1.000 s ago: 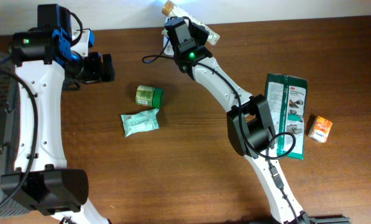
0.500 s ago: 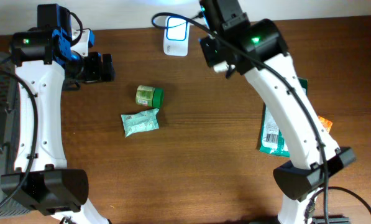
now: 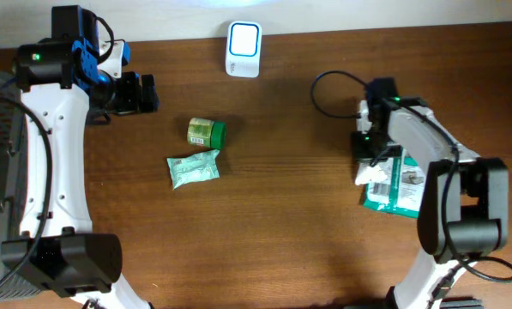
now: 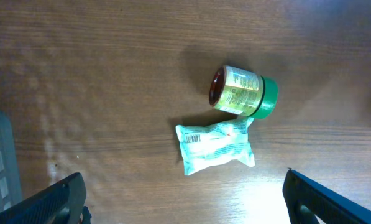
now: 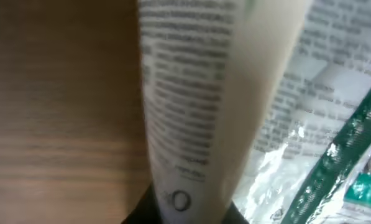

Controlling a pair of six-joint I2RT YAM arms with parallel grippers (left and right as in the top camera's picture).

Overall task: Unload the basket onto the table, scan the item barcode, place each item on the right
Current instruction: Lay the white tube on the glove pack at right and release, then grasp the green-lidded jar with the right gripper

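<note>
Your right hand [image 3: 369,153] has swung away from the scanner [image 3: 243,50] and now sits low at the right side of the counter [image 3: 281,223], over the left edge of the green packet [image 3: 403,190]. The tube [image 5: 185,93] is there with it. In the wrist view its long axis runs straight out from the hand, printed face to the camera, beside the packet's edge. Blur hides what the print says and any barcode, but the fingers are nearly closed on its end, so the hand still grips it. From above only a pale scrap shows. Your left hand [image 3: 144,93] stands wide, holding nothing. Count one tube, one scanner, one packet, one green-lidded jar [image 3: 206,131] and one mint pouch [image 3: 194,168].
</note>
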